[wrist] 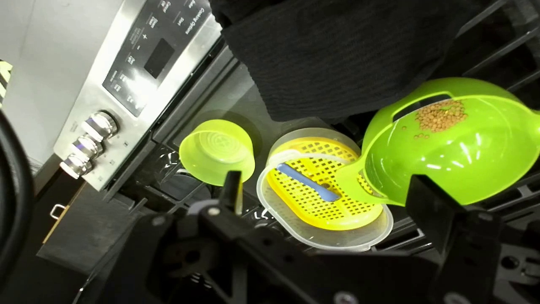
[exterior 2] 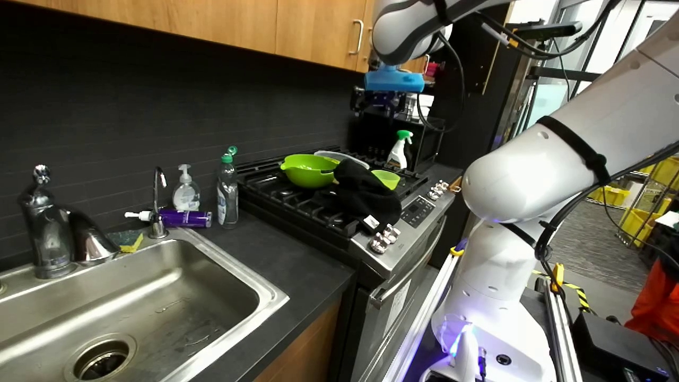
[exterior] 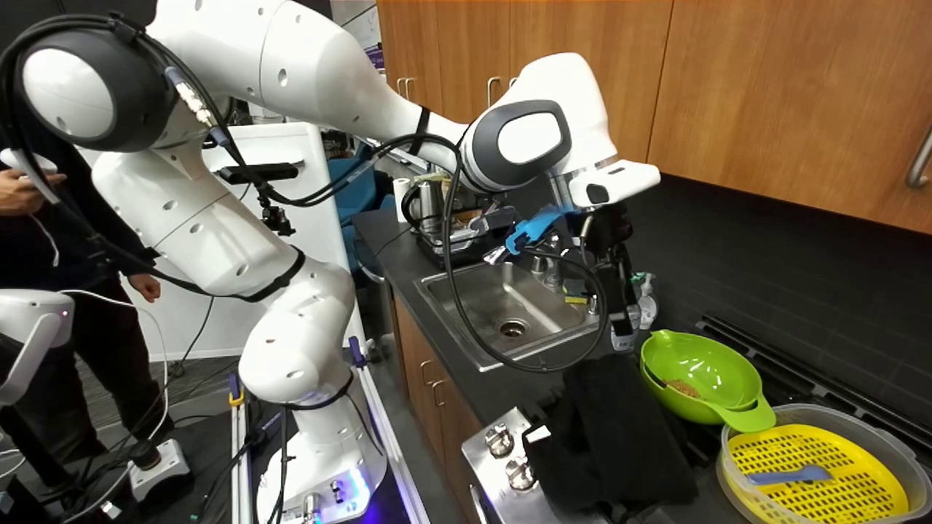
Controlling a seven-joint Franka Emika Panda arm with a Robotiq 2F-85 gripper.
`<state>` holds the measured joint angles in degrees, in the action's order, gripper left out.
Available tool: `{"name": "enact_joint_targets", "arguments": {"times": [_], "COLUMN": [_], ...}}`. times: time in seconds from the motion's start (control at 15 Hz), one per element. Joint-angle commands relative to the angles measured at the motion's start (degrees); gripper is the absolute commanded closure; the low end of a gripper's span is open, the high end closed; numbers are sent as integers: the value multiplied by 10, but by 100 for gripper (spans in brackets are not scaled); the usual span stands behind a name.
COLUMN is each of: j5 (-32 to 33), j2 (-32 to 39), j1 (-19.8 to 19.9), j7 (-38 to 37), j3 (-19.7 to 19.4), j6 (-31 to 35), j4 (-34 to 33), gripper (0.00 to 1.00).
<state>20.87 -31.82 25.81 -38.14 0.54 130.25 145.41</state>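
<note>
**Loose grains (wrist: pixel 441 116) are the first thing at risk**

The tool (wrist: pixel 325 174) hangs above the stove (wrist: pixel 242 90), its fingers spread wide with nothing between them, touching none of the things below. In the wrist view the blue utensil (wrist: pixel 308 182) lies on the yellow strainer (wrist: pixel 329 219) inside the clear container (wrist: pixel 312 236), between the small green cup (wrist: pixel 217 152) and the green bowl (wrist: pixel 485 156) that holds the grains.

That bowl looks like the weak point. Its handle overlaps the container; whether it rests there cannot be told. If it does, a shove to the container could tip the bowl and scatter the grains. Coming down with the fingers this far apart might land one on the bowl and knock the cup with the other. The utensil is slim and seems to lie flat, so a shallow pinch would probably slide it along the strainer instead of raising it. Near the bowl, the black cloth (wrist: pixel 337 63) could snag on a finger.
</note>
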Motion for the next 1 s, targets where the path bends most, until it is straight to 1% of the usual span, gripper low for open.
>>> {"name": "enact_joint_targets", "arguments": {"times": [0.0,0.13,0.33,0.4,0.53,0.6,0.8,0.93], "j5": [39,61,83,92,88,70,-25,-85], "j2": [61,87,125,138,164,177,213,231], "j1": [34,51,62,64,58,50,13,-3], "j7": [-52,-90,-146,-170,-208,-212,-165,-140], "j3": [-12,-20,-36,-39,-51,-61,-106,-132], "j6": [19,34,32,25,-14,-47,-134,-177], "j4": [-67,-101,-151,-168,-202,-221,-275,-306], "gripper": [0,0,0,0,0,0,0,0]}}
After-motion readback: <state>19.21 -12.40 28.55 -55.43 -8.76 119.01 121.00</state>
